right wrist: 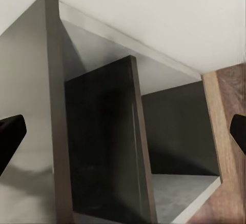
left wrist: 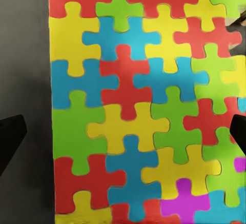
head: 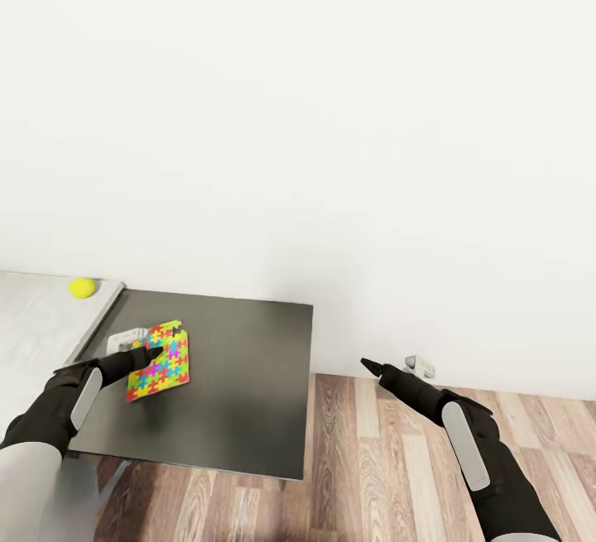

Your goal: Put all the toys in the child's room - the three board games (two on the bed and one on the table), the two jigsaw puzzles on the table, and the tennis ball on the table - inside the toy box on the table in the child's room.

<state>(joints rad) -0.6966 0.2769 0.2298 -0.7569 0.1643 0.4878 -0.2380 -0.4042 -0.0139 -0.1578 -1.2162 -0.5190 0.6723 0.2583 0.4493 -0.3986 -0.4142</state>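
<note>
overhead, left fingers [left wrist: 11, 138] spread wide above jigsaw puzzle [left wrist: 138, 101], not touching

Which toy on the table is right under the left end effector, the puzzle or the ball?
The multicoloured jigsaw puzzle on the dark section, under the left end effector. The yellow tennis ball sits farther back, on the pale top.

table [head: 248, 410] | dark lower section: 1 jigsaw puzzle [head: 159, 370] | pale top: 1 tennis ball [head: 82, 287]
</note>
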